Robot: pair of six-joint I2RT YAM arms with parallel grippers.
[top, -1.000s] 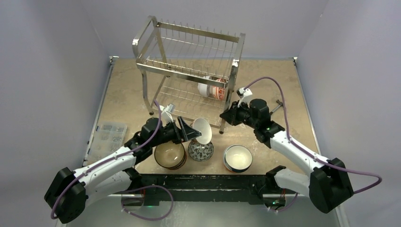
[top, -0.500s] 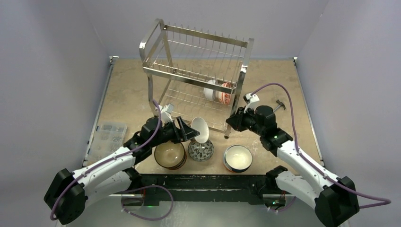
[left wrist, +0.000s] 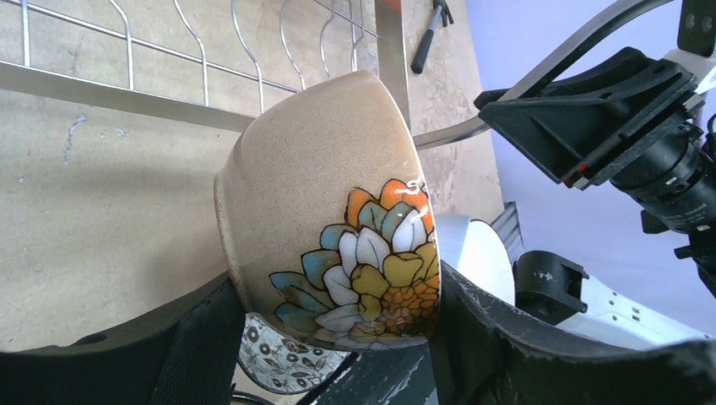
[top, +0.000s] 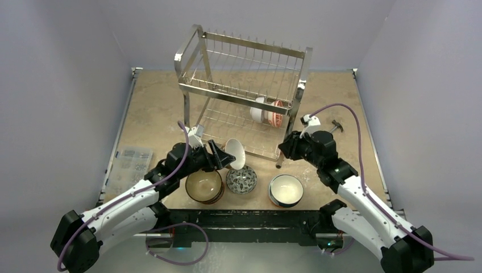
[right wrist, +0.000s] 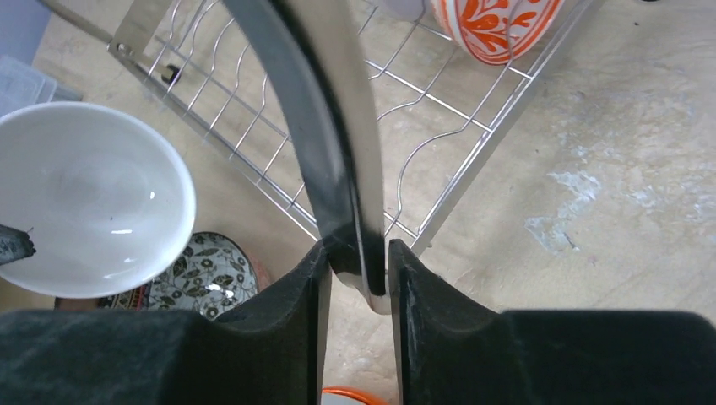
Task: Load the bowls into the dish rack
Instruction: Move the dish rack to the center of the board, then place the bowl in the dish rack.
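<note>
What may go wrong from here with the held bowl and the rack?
1. The right hand has the front leg of the dish rack between its fingers; a sideways pull might tip the rack and shake its two bowls.
2. The left hand holds the flowered bowl on its side; it may slip onto the patterned bowl below.

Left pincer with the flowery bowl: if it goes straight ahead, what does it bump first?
Probably the dish rack: its bottom front rail lies just past the flowery bowl the left pincer holds. Depth is hard to judge.
</note>
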